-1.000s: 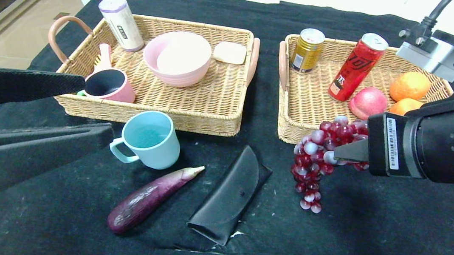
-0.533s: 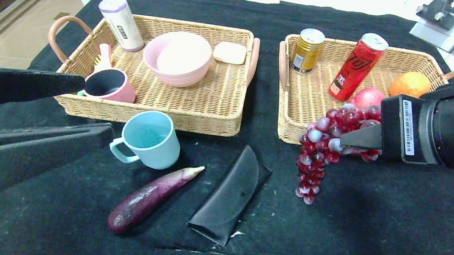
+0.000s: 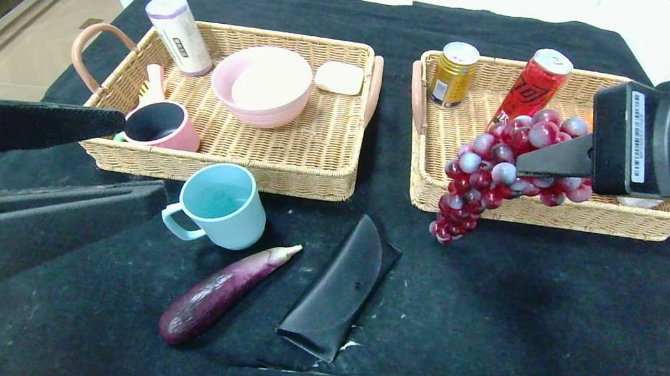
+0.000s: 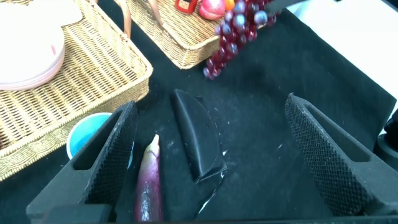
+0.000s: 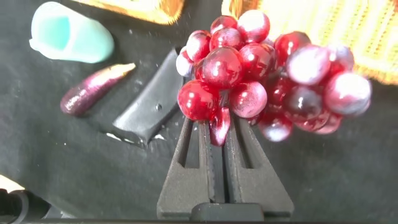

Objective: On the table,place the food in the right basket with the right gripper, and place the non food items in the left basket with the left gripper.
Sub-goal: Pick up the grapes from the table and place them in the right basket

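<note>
My right gripper (image 3: 523, 166) is shut on a bunch of red grapes (image 3: 492, 168) and holds it in the air over the front rim of the right basket (image 3: 546, 213); the bunch's tail hangs in front of that rim. In the right wrist view the gripper (image 5: 219, 121) pinches the grapes (image 5: 261, 74). My left gripper (image 4: 211, 130) is open and empty above the table's front left. A purple eggplant (image 3: 222, 292), a black glasses case (image 3: 339, 286) and a light blue cup (image 3: 219, 203) lie on the black cloth. The left basket (image 3: 217, 168) stands behind the cup.
The right basket holds a gold can (image 3: 452, 74), a red can (image 3: 530, 84) and fruit mostly hidden by my arm. The left basket holds a pink bowl (image 3: 261, 85), a pink mug (image 3: 159, 125), a white bottle (image 3: 179, 33) and a white soap bar (image 3: 339, 77).
My right gripper has lifted the grapes up and back toward the right basket, from above the cloth to over its front rim. The left arm has not moved.
</note>
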`<action>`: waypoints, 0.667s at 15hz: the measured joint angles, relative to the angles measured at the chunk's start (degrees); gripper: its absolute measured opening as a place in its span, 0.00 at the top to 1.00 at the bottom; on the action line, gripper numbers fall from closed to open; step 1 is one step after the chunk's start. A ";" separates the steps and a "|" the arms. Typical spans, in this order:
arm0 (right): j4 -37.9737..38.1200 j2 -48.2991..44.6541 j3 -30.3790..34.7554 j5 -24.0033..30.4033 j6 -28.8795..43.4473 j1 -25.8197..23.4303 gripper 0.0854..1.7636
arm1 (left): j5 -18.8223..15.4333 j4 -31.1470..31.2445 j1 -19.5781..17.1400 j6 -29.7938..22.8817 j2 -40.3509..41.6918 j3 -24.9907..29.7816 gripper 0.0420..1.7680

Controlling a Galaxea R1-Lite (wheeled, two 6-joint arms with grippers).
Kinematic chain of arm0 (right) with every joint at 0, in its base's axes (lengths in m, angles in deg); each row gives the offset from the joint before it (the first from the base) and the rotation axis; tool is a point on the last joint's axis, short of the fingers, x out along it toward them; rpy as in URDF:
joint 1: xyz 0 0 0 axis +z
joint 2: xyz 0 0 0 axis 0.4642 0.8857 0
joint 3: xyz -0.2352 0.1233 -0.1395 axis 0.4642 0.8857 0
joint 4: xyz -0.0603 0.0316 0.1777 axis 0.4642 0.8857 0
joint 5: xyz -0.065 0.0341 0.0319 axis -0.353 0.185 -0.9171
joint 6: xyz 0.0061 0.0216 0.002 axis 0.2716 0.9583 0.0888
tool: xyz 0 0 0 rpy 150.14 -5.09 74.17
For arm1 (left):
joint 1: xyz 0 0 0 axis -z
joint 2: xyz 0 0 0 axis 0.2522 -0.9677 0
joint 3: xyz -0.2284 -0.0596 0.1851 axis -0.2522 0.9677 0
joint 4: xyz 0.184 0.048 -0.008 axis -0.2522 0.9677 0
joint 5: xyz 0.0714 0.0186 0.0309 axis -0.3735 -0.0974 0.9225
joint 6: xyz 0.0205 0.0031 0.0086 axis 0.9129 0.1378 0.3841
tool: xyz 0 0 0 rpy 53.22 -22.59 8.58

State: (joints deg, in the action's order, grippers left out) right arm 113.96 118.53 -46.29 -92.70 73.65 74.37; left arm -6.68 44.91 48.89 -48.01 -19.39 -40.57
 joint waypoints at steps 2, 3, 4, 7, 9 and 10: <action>-0.13 0.11 -1.49 -0.16 -1.84 -0.11 0.93 | 0.01 0.00 0.00 0.00 0.00 0.04 0.03; -0.22 0.20 -2.23 -0.77 -2.65 -0.27 0.93 | 0.01 0.00 0.00 -0.02 0.00 0.06 0.03; -0.24 0.39 -3.12 -1.85 -3.06 -0.39 0.93 | 0.00 0.00 0.00 0.00 0.00 0.06 0.03; -0.91 1.22 -5.94 -4.16 -5.24 -0.68 0.93 | 0.00 0.00 0.00 -0.02 -0.06 0.06 0.03; -3.08 1.65 -6.45 -4.30 -7.17 -1.71 0.93 | 0.00 0.02 0.00 -0.02 -0.09 0.06 0.03; -4.44 1.79 -6.53 -4.30 -7.80 -2.32 0.93 | 0.00 0.00 0.00 -0.02 -0.09 0.06 0.03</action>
State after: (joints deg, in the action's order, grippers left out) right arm 109.52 120.32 -52.83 -97.00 65.85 72.06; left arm -6.68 44.91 48.89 -48.04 -19.48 -40.51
